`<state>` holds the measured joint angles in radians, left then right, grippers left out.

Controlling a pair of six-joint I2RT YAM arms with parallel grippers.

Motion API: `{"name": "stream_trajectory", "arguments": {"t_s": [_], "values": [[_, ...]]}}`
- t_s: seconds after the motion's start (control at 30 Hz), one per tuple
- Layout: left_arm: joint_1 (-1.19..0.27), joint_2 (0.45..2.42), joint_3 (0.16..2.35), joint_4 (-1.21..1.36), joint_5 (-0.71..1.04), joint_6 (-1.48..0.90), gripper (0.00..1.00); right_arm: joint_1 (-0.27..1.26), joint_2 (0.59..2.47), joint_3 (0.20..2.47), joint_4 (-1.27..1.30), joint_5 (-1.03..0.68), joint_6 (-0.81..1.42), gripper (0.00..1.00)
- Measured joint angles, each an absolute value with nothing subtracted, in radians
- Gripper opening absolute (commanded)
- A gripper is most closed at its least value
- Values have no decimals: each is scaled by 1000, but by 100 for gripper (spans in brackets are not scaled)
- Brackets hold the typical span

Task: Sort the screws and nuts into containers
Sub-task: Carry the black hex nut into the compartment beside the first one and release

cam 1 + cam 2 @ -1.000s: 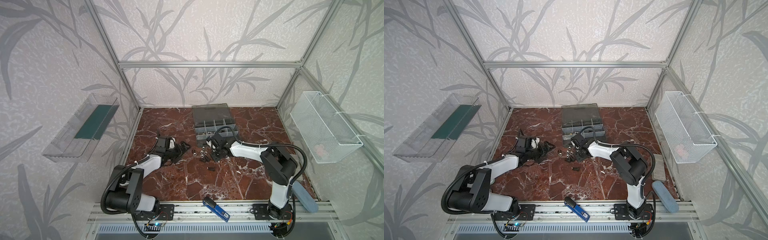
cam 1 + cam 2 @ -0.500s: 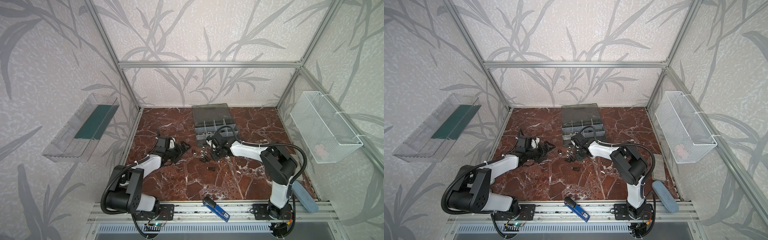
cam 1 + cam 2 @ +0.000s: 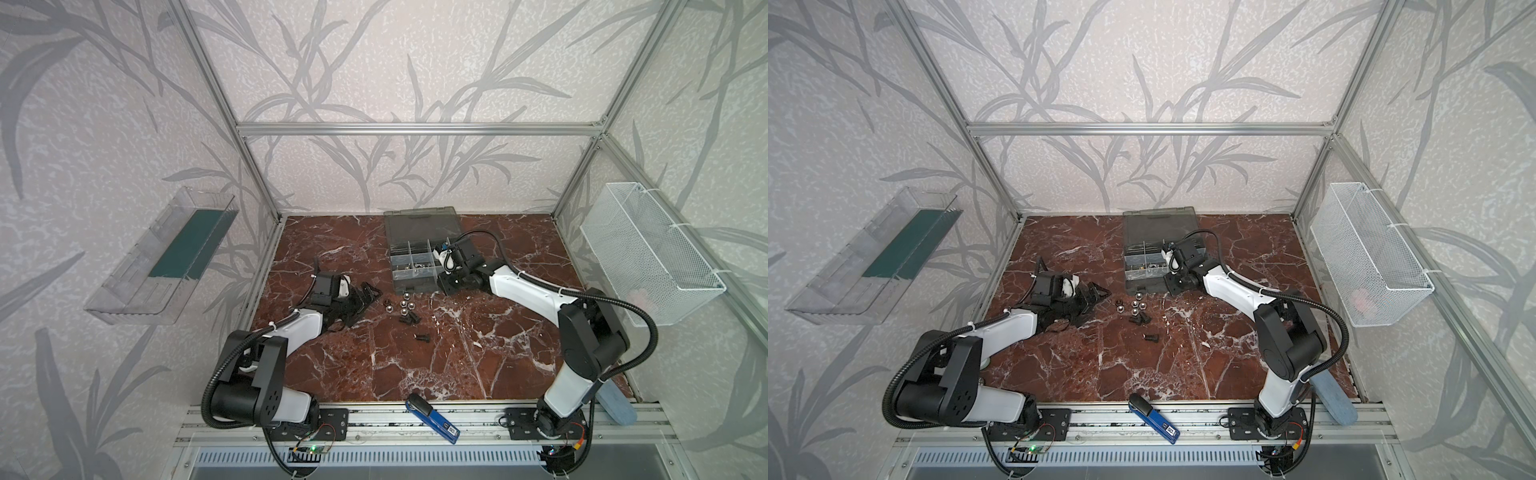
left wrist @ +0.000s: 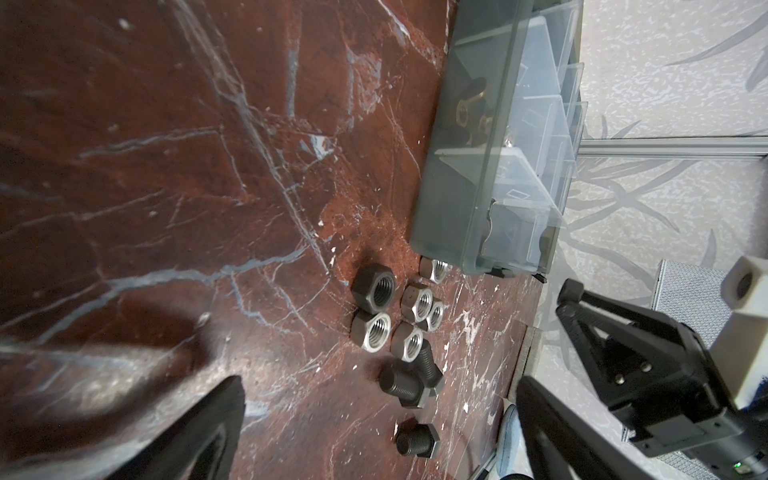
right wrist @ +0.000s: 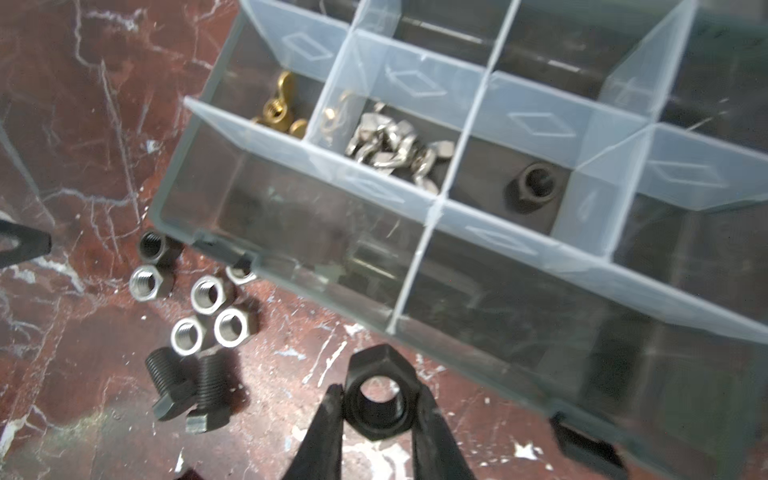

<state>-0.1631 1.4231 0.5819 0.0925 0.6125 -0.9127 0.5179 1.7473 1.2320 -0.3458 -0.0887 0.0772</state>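
Right gripper (image 5: pixel 379 399) pinches dark nut (image 5: pixel 374 363) across flats, just outside case (image 5: pixel 291 237) front wall. Left gripper (image 4: pixel 378 388) spread wide, empty, near 6 loose nuts (image 4: pixel 417 301), 3 screws (image 4: pixel 401 384). Likely hard, smooth, slippery steel; opposite flats best hold.

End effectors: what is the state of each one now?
Left end effector: open, empty.
Right end effector: closed on a black nut.
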Motion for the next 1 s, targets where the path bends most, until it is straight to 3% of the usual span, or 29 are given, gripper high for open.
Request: {"name": "stream_trajectory", "arguments": {"t_s": [0.27,0.67,0.73,0.87,1.0], "values": [[-163,1422,582,91,611,-913,99,395,1847,1416,-342,-96,37,5],[-163,1417,582,89,611,-913,99,386,2064,1562,-355,-108,19,6],[-163,1413,582,89,611,-913,100,386,2084,1571,-365,-113,19,12],[-163,1408,582,83,608,-913,99,386,2101,1578,-364,-114,23,38],[-163,1408,585,63,596,-910,99,389,2099,1583,-369,-122,23,48]]}}
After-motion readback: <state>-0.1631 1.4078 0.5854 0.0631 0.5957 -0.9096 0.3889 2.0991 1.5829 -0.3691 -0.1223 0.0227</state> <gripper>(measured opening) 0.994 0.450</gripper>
